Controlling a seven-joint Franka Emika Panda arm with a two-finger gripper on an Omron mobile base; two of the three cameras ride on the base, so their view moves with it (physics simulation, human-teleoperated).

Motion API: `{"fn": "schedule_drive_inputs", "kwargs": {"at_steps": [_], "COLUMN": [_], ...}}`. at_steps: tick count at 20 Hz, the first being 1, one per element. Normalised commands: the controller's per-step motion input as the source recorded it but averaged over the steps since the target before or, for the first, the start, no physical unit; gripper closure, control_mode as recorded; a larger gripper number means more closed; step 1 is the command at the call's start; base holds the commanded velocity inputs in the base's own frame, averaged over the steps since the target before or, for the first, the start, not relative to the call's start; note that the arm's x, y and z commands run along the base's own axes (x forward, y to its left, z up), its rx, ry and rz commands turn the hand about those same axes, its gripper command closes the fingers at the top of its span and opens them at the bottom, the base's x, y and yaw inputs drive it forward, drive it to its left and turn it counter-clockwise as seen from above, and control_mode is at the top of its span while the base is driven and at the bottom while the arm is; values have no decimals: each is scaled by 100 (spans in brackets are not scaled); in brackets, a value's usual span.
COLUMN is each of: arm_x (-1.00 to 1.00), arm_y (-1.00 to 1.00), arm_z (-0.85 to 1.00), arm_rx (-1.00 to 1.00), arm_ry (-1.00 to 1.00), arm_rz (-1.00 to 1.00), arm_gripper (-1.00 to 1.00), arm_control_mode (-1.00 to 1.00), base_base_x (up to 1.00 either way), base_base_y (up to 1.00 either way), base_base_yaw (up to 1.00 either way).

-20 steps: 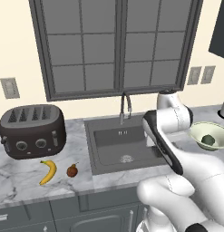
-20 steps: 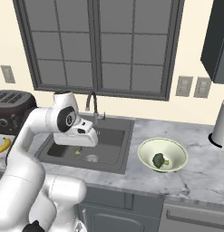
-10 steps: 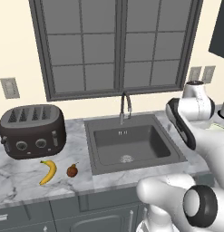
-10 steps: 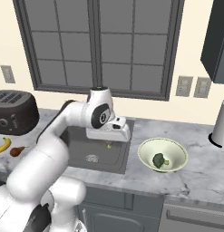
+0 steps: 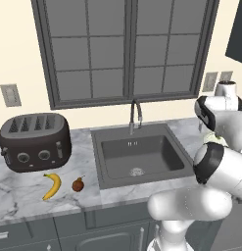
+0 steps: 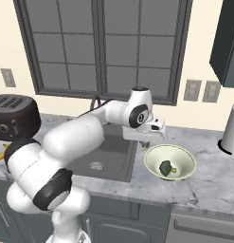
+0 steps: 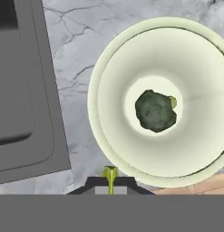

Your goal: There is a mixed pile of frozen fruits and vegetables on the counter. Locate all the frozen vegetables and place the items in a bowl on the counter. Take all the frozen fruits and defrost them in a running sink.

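At lower centre of hand view, gripper (image 7: 110, 180) pinches yellow-green sliver (image 7: 110, 174) beside bowl (image 7: 114, 149) rim; centre over bowl first, then release.

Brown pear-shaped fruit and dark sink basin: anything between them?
Bare marble counter only, between brown pear-shaped fruit and dark sink basin, left base view.

Left base view is sitting behind-left of the arm, looking forward and down over the sink (image 5: 137, 156) and toaster (image 5: 34, 141) – right base view is doing the same from behind-right, taking in the sink (image 6: 106, 154) and bowl (image 6: 183, 159). Hand view is looking straight down, close, over the bowl (image 7: 113, 68) and the sink's edge (image 7: 22, 90) – both shared with the right base view.
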Motion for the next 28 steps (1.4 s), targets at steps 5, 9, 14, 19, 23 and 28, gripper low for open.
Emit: {"fn": "schedule_drive_inputs", "kwargs": {"at_steps": [5,9,14,19,23,28], "arm_x": [25,0,0,0,3,3], "arm_y": [-92,-8,0,-1,-1,0], "arm_z": [-5,-32,-56,-35,-20,-19], "arm_rx": [5,6,2,0,0,0], "arm_ry": [0,0,-1,-7,-5,-2], "arm_rz": [-3,0,0,0,0,0], "arm_gripper": [100,100,100,100,100,100], "arm_control_mode": [-100,-100,-100,-100,-100,-100], "base_base_x": [0,0,0,0,0,0], "base_base_y": [0,0,0,0,0,0], "base_base_yaw": [0,0,0,0,0,0]}}
